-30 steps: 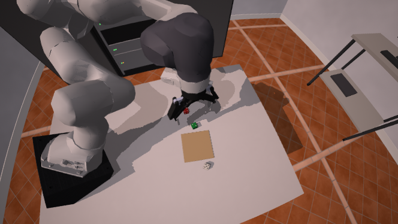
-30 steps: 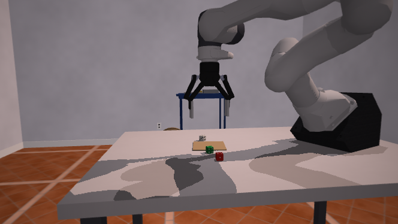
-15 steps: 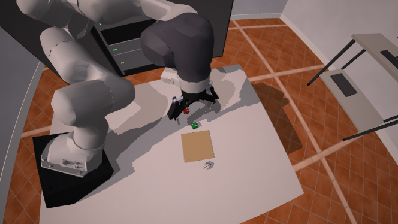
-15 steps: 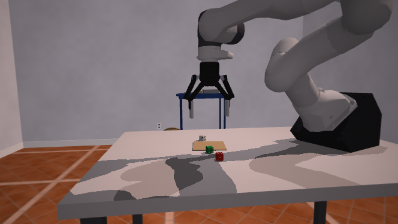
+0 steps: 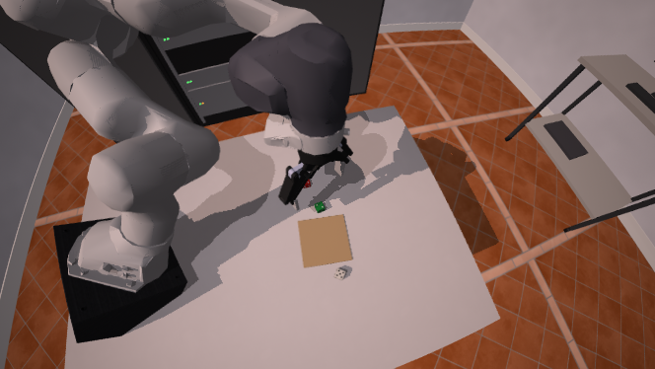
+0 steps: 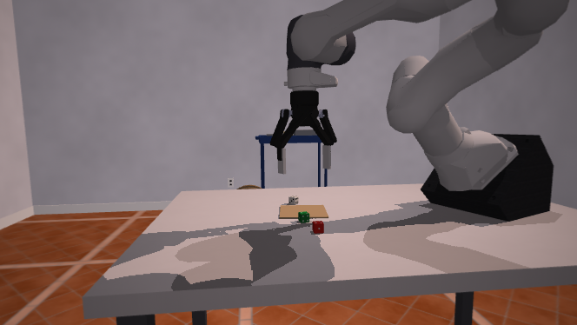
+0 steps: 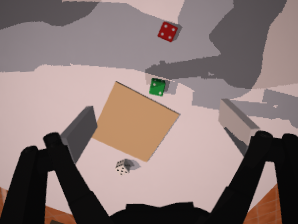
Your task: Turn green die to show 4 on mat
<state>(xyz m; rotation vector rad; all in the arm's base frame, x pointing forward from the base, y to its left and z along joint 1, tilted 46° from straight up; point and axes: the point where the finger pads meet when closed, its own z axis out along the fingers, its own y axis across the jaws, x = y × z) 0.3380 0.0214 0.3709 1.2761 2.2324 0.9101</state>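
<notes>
The arm [image 6: 426, 104] is built of rounded, pale grey links, with a darker grey shell at the wrist joint [image 5: 291, 74]. A white collar [image 6: 309, 79] is fitted below it. The gripper [image 6: 304, 165] is black, with pale grey fingertips [image 6: 281, 165]. The base [image 6: 517, 182] is a black angular block.

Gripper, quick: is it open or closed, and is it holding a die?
Gripper: open wide, holding nothing, up above the table.
</notes>
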